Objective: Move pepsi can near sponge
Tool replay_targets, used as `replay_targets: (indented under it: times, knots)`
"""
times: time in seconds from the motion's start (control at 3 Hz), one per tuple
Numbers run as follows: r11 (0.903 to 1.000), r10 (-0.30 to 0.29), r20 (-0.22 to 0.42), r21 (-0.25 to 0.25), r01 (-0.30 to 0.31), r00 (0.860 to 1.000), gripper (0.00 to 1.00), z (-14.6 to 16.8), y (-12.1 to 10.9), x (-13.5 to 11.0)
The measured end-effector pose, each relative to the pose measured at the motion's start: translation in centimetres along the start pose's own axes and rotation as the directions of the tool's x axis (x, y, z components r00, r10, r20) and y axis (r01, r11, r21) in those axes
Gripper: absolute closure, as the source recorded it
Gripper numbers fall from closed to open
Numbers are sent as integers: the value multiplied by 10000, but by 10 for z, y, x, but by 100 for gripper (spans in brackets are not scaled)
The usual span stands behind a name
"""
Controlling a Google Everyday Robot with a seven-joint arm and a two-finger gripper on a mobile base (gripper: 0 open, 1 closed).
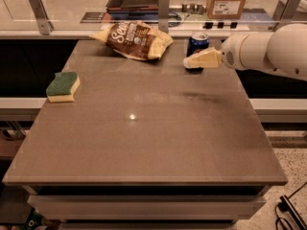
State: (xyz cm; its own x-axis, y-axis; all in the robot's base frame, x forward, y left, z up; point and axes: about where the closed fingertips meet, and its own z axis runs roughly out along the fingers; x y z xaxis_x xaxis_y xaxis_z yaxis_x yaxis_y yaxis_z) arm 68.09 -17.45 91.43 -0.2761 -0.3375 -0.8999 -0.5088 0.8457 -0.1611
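Note:
The pepsi can (pixel 197 43) stands upright near the table's far right, dark blue with a silver top. The sponge (pixel 63 86), green top over yellow foam, lies at the table's left edge, far from the can. My gripper (pixel 191 63) reaches in from the right on a white arm (pixel 268 51). Its cream fingers (pixel 204 60) lie in front of the can's lower half and hide it. Whether they touch or hold the can does not show.
A brown-and-yellow chip bag (pixel 135 40) lies at the far centre, left of the can. The brown table (pixel 144 128) has a counter behind it with a cardboard box (pixel 227 0) and metal posts (pixel 163 11).

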Motion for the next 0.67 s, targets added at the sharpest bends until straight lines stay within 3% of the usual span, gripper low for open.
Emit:
replay_targets:
  times: [0.67]
  knots:
    - [9978, 553, 1128, -426, -508, 9921, 0, 30, -11, 6]
